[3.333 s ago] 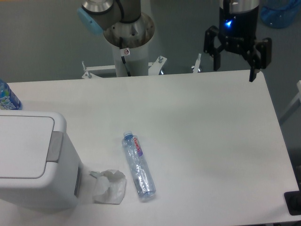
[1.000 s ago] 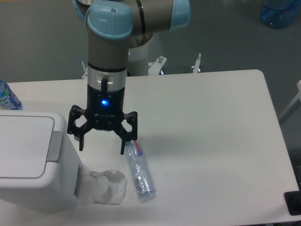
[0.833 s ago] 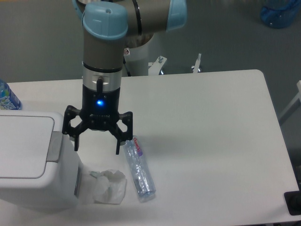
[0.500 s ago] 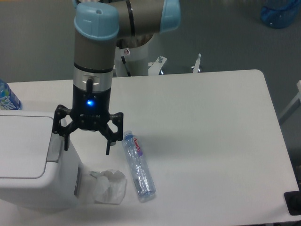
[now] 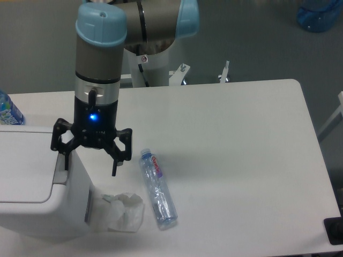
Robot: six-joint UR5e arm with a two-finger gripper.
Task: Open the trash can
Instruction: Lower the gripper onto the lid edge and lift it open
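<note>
Gripper [image 5: 89, 170] spread above trash can [image 5: 37, 184]

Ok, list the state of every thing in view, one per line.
trash can: lid shut.
gripper: open, empty, above the can's right edge.
clear bottle: lying on its side, capped.
crumpled tissue: on the table beside the can.
table: bears everything.

White trash can [image 5: 32, 203] with grey tab, black hand [image 5: 89, 163], clear bottle [image 5: 158, 190].
</note>
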